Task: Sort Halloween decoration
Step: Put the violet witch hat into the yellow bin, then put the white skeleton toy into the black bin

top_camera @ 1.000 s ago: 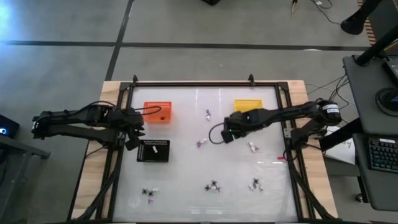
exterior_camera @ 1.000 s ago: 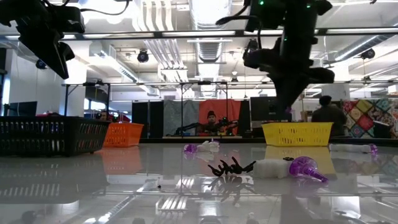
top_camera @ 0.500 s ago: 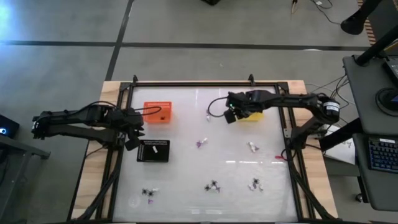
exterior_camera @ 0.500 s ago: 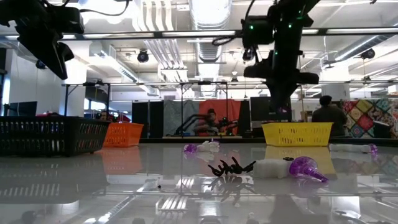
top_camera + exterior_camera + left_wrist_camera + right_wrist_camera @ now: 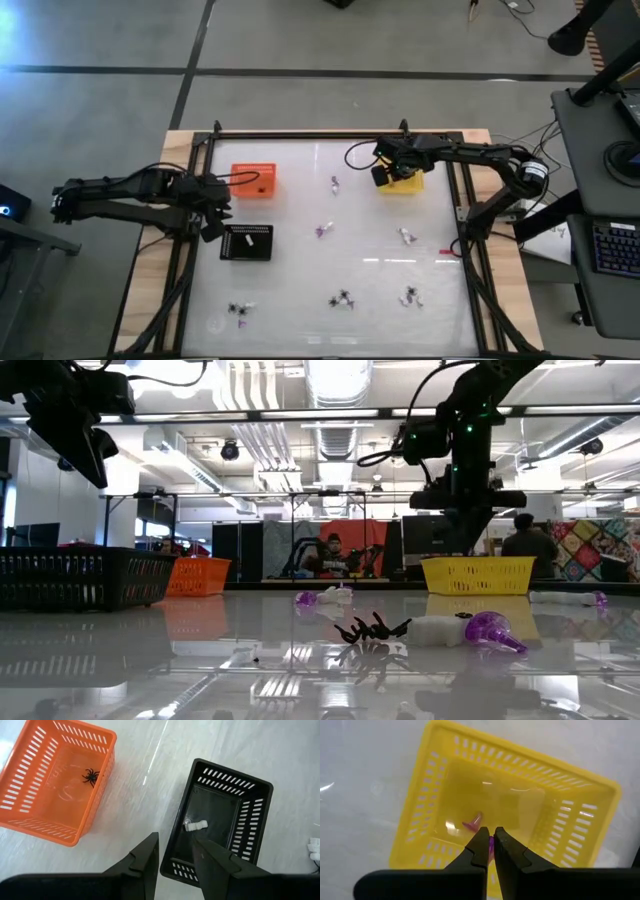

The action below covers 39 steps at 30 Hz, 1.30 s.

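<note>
The left gripper (image 5: 218, 222) waits at the left edge of the counter (image 5: 370, 285), just beside the black tray (image 5: 247, 243) and above the gap between it and the orange tray (image 5: 254, 181). Its fingers (image 5: 147, 857) stand a little apart and hold nothing. In the left wrist view, a black spider (image 5: 91, 775) lies inside the orange tray, and a small white trinket (image 5: 195, 825) lies on the floor of the black tray. On the bare counter, more of the Halloween decoration is spread out. Near the front left there is a dark cluster (image 5: 238, 310). Toward the middle there is a little white piece (image 5: 334, 184) at the back, a purple piece (image 5: 322, 230) in front of it, and a black spider near the front (image 5: 343, 298). In the low view that spider (image 5: 372, 629) sits close to the camera, with a white and purple trinket (image 5: 468, 630) just to its right. Farther right, a white piece (image 5: 406, 237) lies on the counter, with another small cluster (image 5: 409, 296) near the front. At the back right, the right gripper (image 5: 383, 176) hangs over the left end of the yellow tray (image 5: 410, 186). In the right wrist view its fingers (image 5: 479, 845) are squeezed close together on a tiny purple bit (image 5: 491, 841) that peeks out between them. A pinkish trinket (image 5: 472, 823) lies on the yellow tray's floor below. In the low view, a person (image 5: 329, 556) sits far behind the counter.
</note>
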### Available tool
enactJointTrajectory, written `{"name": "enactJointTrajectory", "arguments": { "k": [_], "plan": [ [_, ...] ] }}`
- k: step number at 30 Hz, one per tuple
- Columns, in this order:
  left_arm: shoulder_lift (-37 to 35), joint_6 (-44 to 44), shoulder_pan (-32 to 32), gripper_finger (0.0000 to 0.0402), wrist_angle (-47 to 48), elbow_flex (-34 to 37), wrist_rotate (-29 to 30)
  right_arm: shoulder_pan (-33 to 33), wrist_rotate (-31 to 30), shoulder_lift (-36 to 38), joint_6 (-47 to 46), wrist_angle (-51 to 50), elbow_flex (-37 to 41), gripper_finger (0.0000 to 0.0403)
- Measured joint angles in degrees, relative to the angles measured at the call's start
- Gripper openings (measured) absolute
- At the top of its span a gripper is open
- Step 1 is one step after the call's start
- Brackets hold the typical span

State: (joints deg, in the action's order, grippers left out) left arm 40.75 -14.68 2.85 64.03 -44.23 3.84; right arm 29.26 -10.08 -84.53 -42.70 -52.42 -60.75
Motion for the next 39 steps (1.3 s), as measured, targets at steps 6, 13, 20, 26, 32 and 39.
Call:
{"name": "enactJointTrajectory", "arguments": {
  "k": [6, 13, 20, 26, 32, 39],
  "plan": [
    [0.0, 0.0, 0.0, 0.0099, 0.0, 0.0, 0.0, 0.0, -0.4, 0.0, 1.3, 0.2, 0.0, 0.0026],
    [0.0, 0.0, 0.0, 0.0099, 0.4, 0.0, 0.2, 0.0, -1.8, 0.0, 1.4, 0.2, 0.0, 0.0069],
    [0.0, -0.1, 0.0, 0.0099, 0.4, 0.0, 0.2, 0.0, -0.4, 0.2, 1.2, 0.2, 0.0, 0.0106],
    [0.1, -1.1, 0.0, 0.0099, 0.4, 0.0, 0.2, -0.5, 5.6, 1.7, -1.0, 0.3, -1.4, 0.0119],
    [1.5, -1.1, 0.0, 0.0099, -1.2, 0.0, 0.2, -4.1, 7.6, 2.0, -3.0, 0.5, -6.9, 0.0120],
    [3.1, -1.1, 0.0, 0.0099, -1.3, 0.0, 0.2, -11.2, 7.7, 2.0, 0.3, 8.4, -9.4, 0.0119]
  ]
}}
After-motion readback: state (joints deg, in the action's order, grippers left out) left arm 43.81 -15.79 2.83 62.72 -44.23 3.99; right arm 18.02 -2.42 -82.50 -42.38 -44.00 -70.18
